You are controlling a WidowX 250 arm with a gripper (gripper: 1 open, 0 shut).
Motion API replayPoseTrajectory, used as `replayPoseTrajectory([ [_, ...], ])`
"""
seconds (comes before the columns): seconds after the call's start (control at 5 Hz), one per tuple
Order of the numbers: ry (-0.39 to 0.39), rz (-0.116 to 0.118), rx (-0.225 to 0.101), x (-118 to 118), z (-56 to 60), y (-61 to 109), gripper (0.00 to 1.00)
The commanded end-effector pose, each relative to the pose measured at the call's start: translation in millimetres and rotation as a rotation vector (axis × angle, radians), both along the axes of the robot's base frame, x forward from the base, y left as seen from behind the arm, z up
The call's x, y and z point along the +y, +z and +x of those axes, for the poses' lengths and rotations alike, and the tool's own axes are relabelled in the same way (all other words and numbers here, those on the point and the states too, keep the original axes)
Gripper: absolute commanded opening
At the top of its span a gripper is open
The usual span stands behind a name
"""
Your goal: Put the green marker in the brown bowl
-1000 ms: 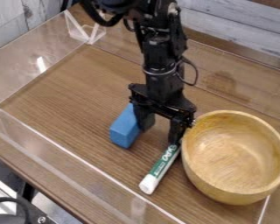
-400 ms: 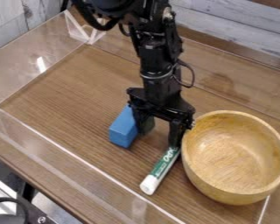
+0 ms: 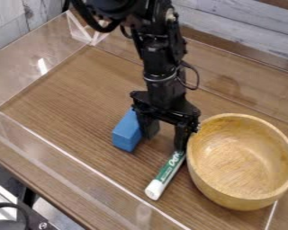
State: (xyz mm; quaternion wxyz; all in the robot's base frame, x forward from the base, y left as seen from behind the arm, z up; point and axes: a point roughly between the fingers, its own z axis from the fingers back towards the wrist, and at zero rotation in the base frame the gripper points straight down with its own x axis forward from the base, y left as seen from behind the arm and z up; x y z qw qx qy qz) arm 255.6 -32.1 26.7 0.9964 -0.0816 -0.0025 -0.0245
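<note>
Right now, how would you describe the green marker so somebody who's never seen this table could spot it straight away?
Find the big round light-wood bowl at the right of the picture. Just left of it, a slim marker lies slanting on the table, its near end white. Its green label with white lettering sets it apart from the chunky, plain blue block farther left.
</note>
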Motion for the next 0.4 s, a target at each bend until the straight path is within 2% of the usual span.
replayPoseTrajectory([
  [0.0,-0.029,0.003,0.005,-7.6,-3.2,-7.3,1.00],
  [0.2,-0.029,0.001,0.008,-9.6,-5.4,-11.5,1.00],
])
